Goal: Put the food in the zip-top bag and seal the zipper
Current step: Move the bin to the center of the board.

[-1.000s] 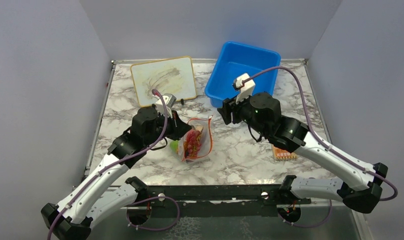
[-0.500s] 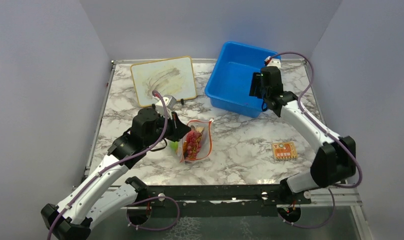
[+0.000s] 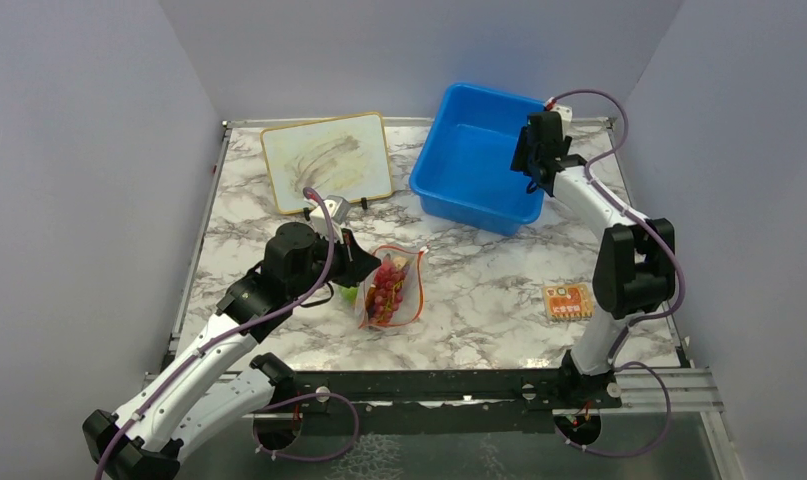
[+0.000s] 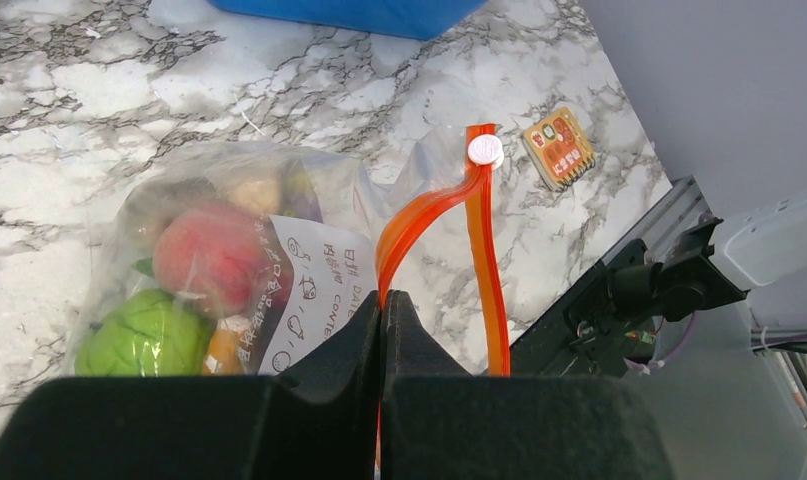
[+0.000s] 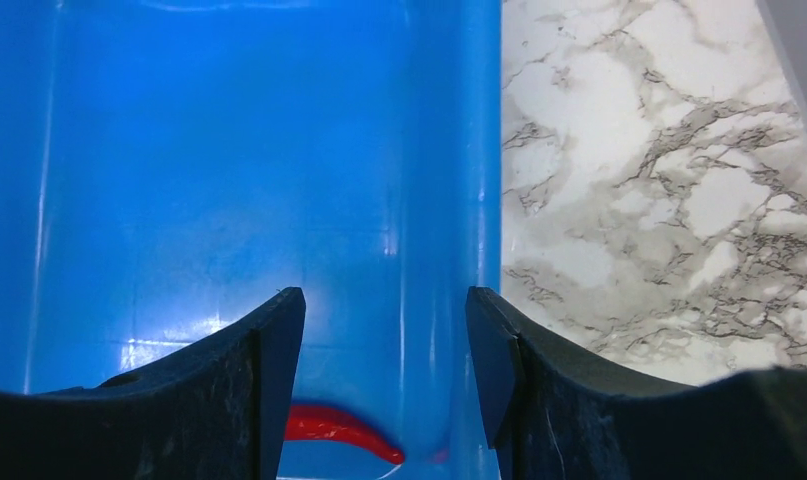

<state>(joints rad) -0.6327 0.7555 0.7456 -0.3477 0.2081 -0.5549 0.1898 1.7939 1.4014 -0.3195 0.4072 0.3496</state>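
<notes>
Orange-red zipper strip (image 4: 434, 205) is what the left gripper (image 4: 382, 308) has. Its jaws are pressed flat together on one lip of the mouth, partway along from the white slider tab. That pinch props up the small clear plastic zip-top bag (image 4: 309, 270), which lies on the white marble-patterned table (image 3: 479, 290) just ahead of the left arm. The wrist view shows a pink-red toy peach (image 4: 209, 255) and a green toy lime (image 4: 144, 335) bulging against the film. From above, a dark red bunch shows through too, so most of the food looks to be in.

Over at the far right, the right gripper (image 5: 384, 295) hangs inside the deep blue plastic bin (image 5: 179, 150). Its jaws stand well apart and nothing is between the pads. Low in the wrist view, a slim red toy chili (image 5: 334, 425) seems to lie on the bin floor, close to the side wall.

So this reads as the loading step, with the chili the next piece to fetch and the sealing not yet begun. The next move calls for a short drop, with the jaws straddling the chili across its thin body. The wall is close, so the outer finger needs room. After that comes a carry to the held-open mouth. The flat orange square card (image 4: 559, 148) lies well apart from the bag and is not part of the job.
</notes>
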